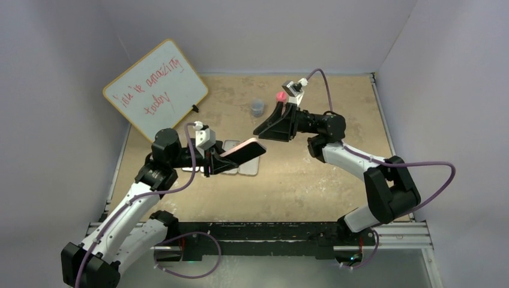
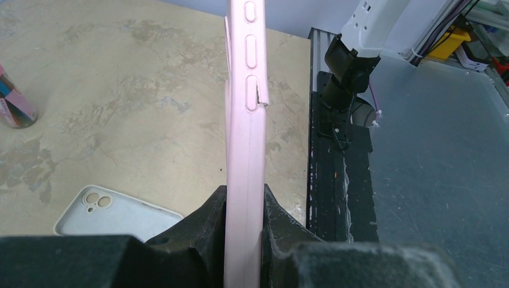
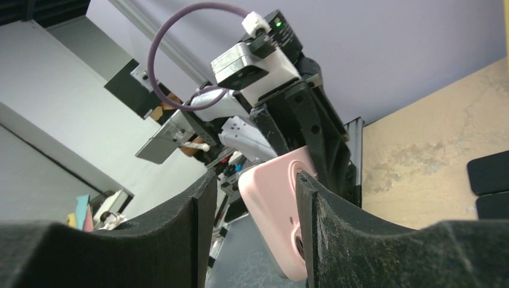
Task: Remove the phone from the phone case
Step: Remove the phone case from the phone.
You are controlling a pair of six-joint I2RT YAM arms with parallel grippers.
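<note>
The left claw (image 2: 243, 201) is pressed together on the pink phone case (image 2: 245, 138), pinching it across its flat faces at one short end; the case stands edge-on between the fingers (image 2: 207, 225), and its long axis runs straight out ahead of the claw; the button bumps line the edge that faces the wrist camera, and beside one of them a small nick or lifted lip shows. I cannot tell the phone apart from the case; I judge that it sits inside, carried clear of the table (image 2: 120, 72) with the case.

The right claw (image 3: 255, 183) is spread and grips nothing; the free corner of the case lies between its fingers, close against one of them with an open gap on the other side; whether it touches that finger I cannot tell. From above, the two claws face each other and the case's long axis lies roughly along the line between them; the free end points at the right claw, so the right arm is the nearer one to it. By my judgement the coming move is for the right claw to close on that end and work case and phone apart against the left claw's hold; a grip on both layers at once would free nothing.

Below the left claw a pale case (image 2: 114, 217) lies flat on the table, its camera holes showing; beyond the right claw stands a small cup (image 1: 258, 108), and well off past the left claw leans a whiteboard (image 1: 156, 87).
</note>
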